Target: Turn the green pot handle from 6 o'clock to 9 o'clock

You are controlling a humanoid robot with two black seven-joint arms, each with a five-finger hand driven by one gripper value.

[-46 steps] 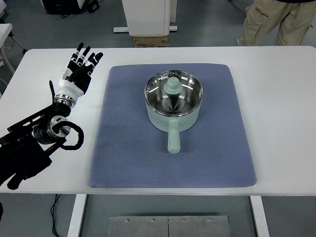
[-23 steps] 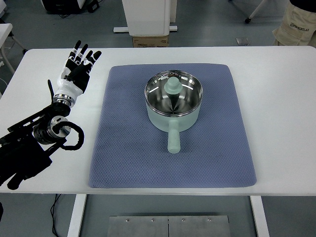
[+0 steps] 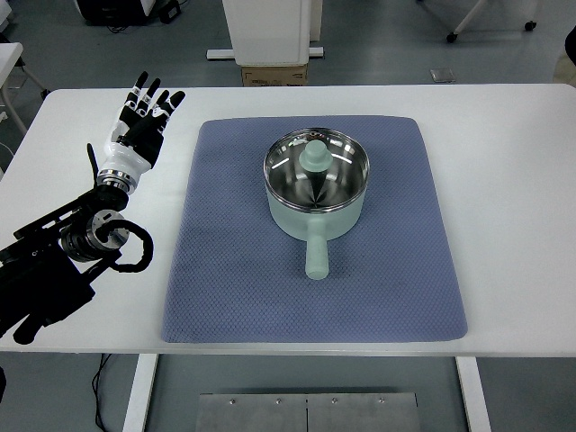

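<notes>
A pale green pot (image 3: pixel 316 192) with a glass lid and a green knob sits in the middle of a blue-grey mat (image 3: pixel 315 229). Its handle (image 3: pixel 317 255) points straight toward the near table edge, at 6 o'clock. My left hand (image 3: pixel 144 120) is over the bare table well left of the mat, fingers spread and pointing away from me, holding nothing. Its arm comes in from the lower left. The right arm does not show.
The white table (image 3: pixel 504 180) reaches past the mat on all sides. Beyond its far edge stand a white cabinet base (image 3: pixel 270 31) and a cardboard box (image 3: pixel 274 74) on the floor.
The person standing past the far right corner of the table has walked almost out of view. My left hand stayed about in place; the pot has not moved.
</notes>
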